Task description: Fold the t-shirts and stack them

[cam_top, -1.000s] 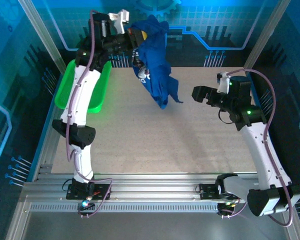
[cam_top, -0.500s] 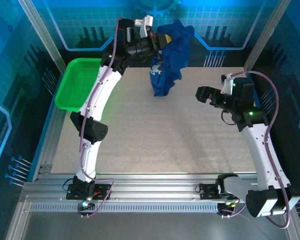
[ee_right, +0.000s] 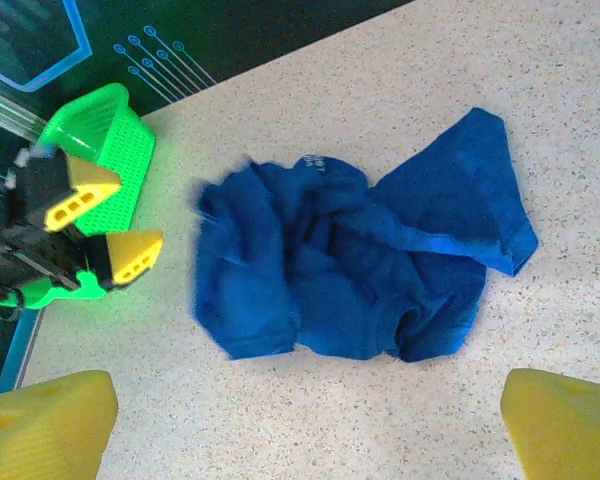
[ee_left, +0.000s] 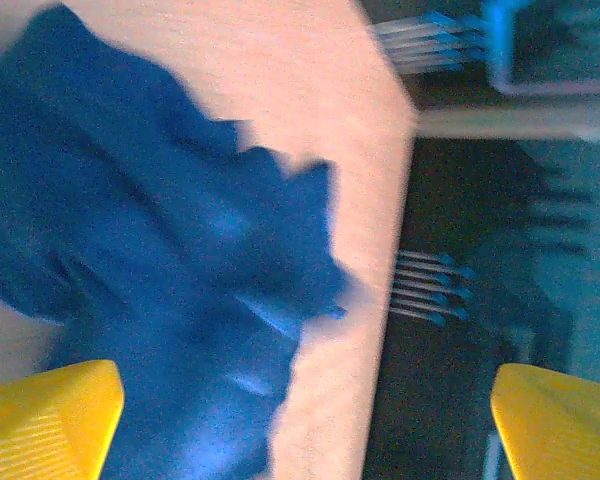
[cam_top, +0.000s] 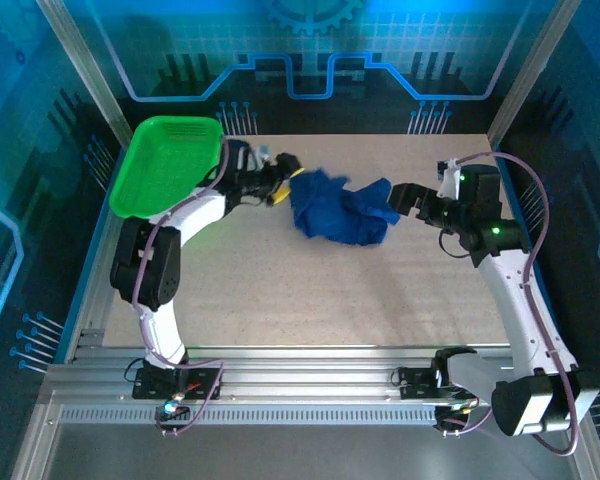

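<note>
T-shirt [cam_top: 340, 210]: lying on the table [cam_top: 310, 300] in a crumpled heap, unfolded, in the far half and roughly midway across. It sits between the two tools. In the right wrist view the blue cloth is bunched, with one flatter flap spread toward the right side of that picture. A scrap of white lettering shows near the heap's upper edge. The rest of the print is hidden in the folds.

Left tool [cam_top: 286, 184]: well above the table, just beside the shirt's left edge. Its fingers [ee_right: 130, 257] stand wide apart, and nothing is between them. In the right wrist view a narrow strip of bare table separates the nearer fingertip from the cloth, so the tool is not touching the shirt there. The left wrist view is blurred. It shows blue cloth ahead and a yellow fingertip at each lower corner, far apart.

Right tool [cam_top: 398, 196]: close to the shirt's right end. From above I cannot tell whether it touches the cloth. Its fingers [ee_right: 45, 420] are wide, sitting at the two lower corners of its own view, with only speckled table between them. It holds nothing.

Basket [cam_top: 165, 165]: green, at the far-left corner of the table, beside the left arm and apart from the shirt.
</note>
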Action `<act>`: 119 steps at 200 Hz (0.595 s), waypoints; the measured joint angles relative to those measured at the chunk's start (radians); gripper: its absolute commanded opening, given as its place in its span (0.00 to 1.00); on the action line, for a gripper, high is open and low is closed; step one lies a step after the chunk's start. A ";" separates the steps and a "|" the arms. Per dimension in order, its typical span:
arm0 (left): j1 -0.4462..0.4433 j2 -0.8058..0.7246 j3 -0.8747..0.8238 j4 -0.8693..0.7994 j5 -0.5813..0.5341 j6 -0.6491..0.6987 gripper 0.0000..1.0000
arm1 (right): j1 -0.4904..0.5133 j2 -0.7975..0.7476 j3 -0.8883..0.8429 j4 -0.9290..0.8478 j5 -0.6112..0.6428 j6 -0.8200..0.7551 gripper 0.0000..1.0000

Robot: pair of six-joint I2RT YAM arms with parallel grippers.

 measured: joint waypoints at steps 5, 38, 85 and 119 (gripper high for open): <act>0.017 -0.004 -0.014 -0.018 -0.011 0.005 0.99 | 0.000 0.000 0.000 0.000 0.000 0.000 1.00; 0.032 -0.156 0.001 -0.232 -0.082 0.115 0.99 | 0.002 0.021 0.000 -0.037 0.016 -0.001 1.00; 0.040 -0.424 -0.016 -0.367 -0.142 0.264 0.99 | 0.033 0.100 -0.084 -0.079 0.026 0.025 0.99; 0.021 -0.435 -0.136 -0.436 -0.150 0.348 0.99 | 0.098 0.151 -0.194 -0.031 -0.003 0.088 0.92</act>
